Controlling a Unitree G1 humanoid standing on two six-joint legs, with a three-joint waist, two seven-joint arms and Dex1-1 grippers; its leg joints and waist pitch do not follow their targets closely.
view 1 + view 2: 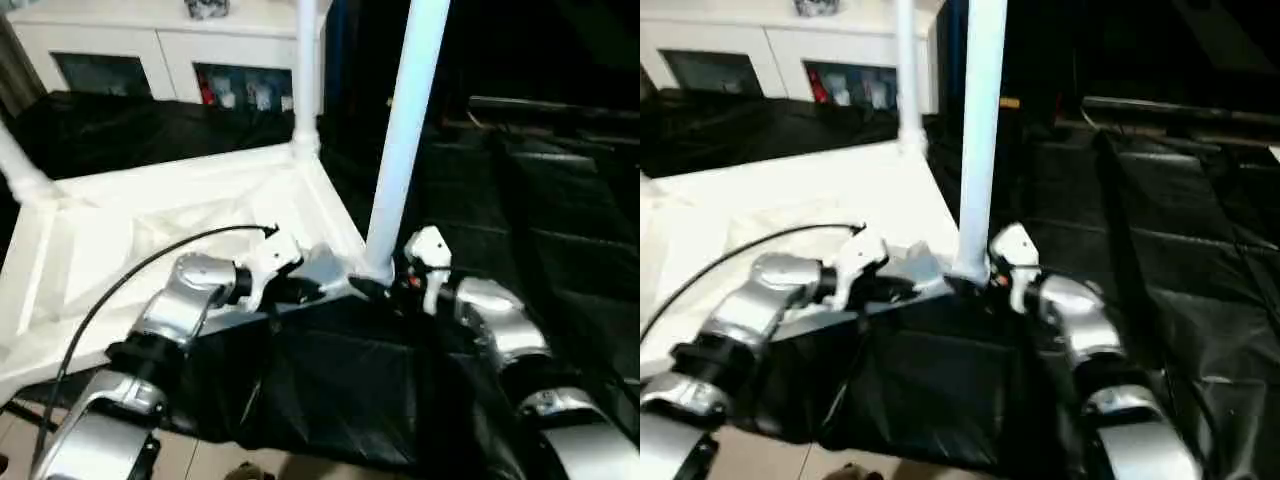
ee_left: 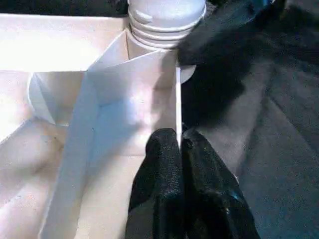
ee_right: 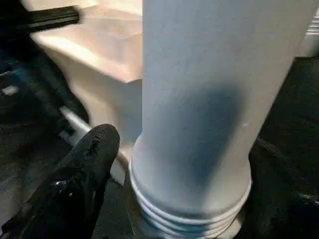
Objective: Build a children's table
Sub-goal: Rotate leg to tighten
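The tabletop [image 1: 200,215] lies underside-up on the black cloth. The left gripper [image 2: 179,149] pinches its near rim, steadying it. The right gripper [image 3: 94,149] holds the near-right leg [image 1: 405,130] at its socket; whether it is clamped cannot be told. Keep the leg upright while seating it.

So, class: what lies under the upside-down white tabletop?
The tabletop rests on black sheeting that runs out past its near edge and right side. What lies beneath that sheeting, and directly below the tabletop's middle, is covered and cannot be seen.
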